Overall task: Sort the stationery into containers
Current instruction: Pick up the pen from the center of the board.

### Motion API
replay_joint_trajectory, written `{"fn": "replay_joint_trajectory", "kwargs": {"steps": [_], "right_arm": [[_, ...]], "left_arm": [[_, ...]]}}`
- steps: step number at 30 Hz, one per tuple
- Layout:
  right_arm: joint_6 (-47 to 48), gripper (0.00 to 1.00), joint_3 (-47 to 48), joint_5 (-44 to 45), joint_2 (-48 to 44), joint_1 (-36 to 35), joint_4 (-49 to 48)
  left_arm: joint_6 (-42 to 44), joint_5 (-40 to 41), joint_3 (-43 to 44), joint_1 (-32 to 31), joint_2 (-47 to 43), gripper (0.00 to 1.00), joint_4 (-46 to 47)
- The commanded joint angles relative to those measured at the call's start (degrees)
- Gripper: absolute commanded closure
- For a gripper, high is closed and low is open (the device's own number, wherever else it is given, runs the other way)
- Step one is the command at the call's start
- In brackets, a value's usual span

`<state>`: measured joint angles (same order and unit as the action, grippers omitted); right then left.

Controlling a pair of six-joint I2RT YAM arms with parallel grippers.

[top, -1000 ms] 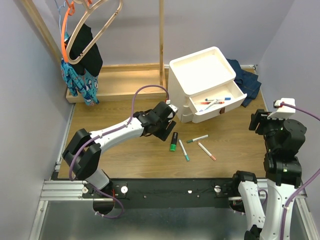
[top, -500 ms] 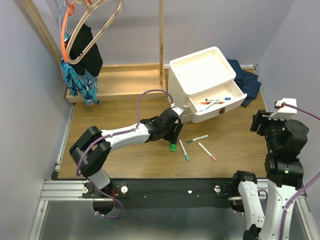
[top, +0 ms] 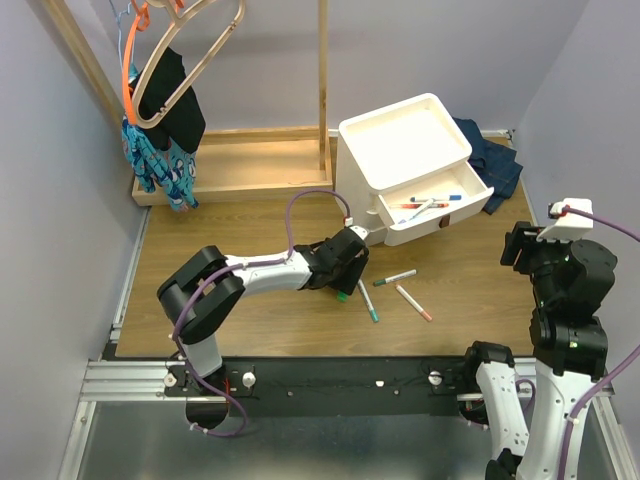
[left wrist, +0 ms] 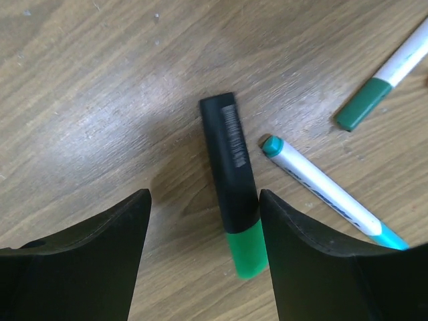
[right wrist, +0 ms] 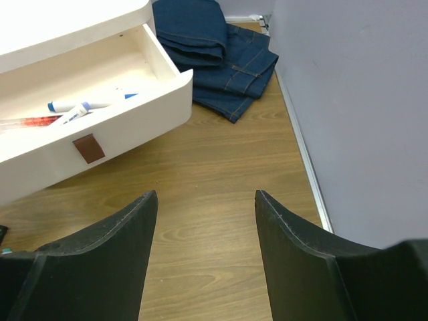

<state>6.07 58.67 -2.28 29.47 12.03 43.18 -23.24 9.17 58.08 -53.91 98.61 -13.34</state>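
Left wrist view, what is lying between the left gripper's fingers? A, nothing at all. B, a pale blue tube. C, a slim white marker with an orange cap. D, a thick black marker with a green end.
D: the thick black marker with its green end lies flat between the open fingers of the left gripper, not yet gripped.

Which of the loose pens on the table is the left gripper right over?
The thick black marker with the green cap, lying between the open fingers of the left gripper. The slim white markers lie off to its side.
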Motion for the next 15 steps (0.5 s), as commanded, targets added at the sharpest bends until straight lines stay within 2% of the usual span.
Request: {"fn": "replay_joint_trajectory", "kwargs": {"steps": [1,7,9,13,15], "right_arm": [[0.1,0.32,0.7,-0.8,-0.8,0.4,0.9],[-0.1,0.32,0.0,-0.8,-1.9,0.4,1.4],[-0.2,0.32,0.2,-0.7,-2.1,0.4,1.6],[-0.4,0.32,0.2,-0.6,-1.9,0.1,1.6],[-0.6,0.32,0.2,-1.0,-1.8,-0.2,1.2]], "left_arm": [[-1.7,1.5,-0.7,-0.1,2.7,0.27,0.8],[-2.5,0.9,-1.4,-1.0,4.7,0.33,1.2],[-3.1,0.2,-2.7,-1.2,4.6,0.44,1.3],[-3.2,-1.4,-4.5,-1.4,2.5,0.53,1.4],[-2.8,-2.0,-5.0,-1.4,1.7,0.61,1.7]]}}
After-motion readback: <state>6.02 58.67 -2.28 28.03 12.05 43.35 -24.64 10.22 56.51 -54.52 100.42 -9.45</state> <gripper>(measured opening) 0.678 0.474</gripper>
